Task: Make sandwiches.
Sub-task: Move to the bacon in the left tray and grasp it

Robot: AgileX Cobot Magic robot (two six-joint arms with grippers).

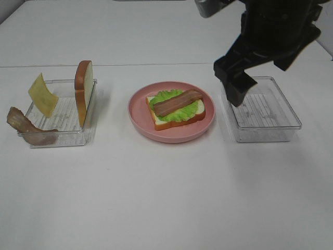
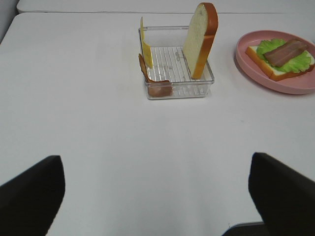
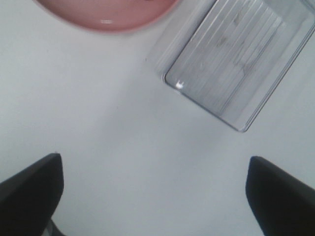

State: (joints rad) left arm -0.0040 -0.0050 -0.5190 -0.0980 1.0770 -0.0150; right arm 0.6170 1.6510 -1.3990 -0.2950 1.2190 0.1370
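Note:
A half-built sandwich [image 1: 177,108] lies on the pink plate [image 1: 140,117]: one white bread slice, a green lettuce leaf [image 2: 290,60] and a brown bacon strip [image 1: 176,102] on top. In the left clear tray [image 1: 67,136] a second bread slice [image 1: 84,91] stands on edge. A yellow cheese square [image 1: 42,94] leans there, and another bacon strip [image 1: 23,126] hangs over the tray's corner. My right gripper [image 1: 235,88] hangs open over the right tray and holds nothing. My left gripper [image 2: 155,167] is open and empty, well short of the left tray [image 2: 179,91].
The right clear tray [image 1: 270,125] is empty; the right wrist view shows it as the ribbed tray [image 3: 231,59] beside the plate's rim [image 3: 106,19]. Everything sits on a white table [image 1: 166,198]. The left arm is outside the high view.

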